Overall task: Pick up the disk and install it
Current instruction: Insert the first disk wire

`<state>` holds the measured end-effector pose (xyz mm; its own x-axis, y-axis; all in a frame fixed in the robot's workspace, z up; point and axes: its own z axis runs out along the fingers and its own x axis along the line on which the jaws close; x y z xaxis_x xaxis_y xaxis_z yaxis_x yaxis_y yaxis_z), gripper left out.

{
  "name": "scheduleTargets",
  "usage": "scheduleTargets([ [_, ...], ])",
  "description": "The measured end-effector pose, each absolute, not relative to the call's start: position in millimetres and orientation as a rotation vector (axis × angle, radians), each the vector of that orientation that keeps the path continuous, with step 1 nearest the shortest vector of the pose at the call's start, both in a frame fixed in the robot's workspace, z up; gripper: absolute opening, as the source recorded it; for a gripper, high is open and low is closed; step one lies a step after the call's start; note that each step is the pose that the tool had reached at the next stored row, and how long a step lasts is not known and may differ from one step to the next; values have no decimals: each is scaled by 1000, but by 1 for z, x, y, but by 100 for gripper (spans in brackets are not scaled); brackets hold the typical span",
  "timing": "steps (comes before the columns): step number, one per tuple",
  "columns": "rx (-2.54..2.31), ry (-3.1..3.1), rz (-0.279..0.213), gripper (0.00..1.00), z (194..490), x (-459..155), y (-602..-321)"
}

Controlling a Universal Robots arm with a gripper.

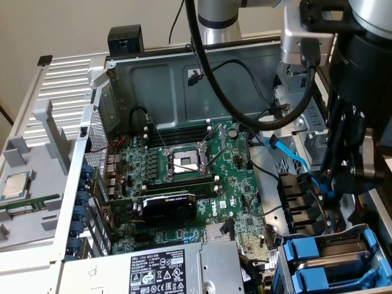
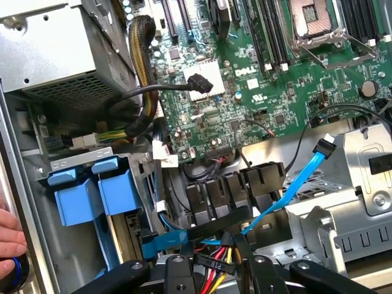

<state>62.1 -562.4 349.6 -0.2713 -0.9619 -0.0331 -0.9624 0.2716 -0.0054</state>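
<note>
The gripper [image 2: 217, 278] hovers over power cables [image 2: 208, 260], jaws' state untellable, no disk lifted; two blue drive carriers [image 1: 315, 260] sit in their bay at its six o'clock, exterior view.

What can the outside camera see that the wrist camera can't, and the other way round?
Exterior view: a loose silver chip lying at the exterior view's left, a black graphics card, and the robot arm above the case. Wrist view: a person's hand at the case edge. Both: the green motherboard, the light-blue cable and the two blue drive carriers.
</note>
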Motion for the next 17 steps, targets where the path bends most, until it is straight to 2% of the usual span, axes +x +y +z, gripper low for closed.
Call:
scheduleTargets([
  [8, -1895, 2503, -34, 35, 357, 59, -562],
  [17, -1911, 2526, -128, 35, 360, 58, -562],
])
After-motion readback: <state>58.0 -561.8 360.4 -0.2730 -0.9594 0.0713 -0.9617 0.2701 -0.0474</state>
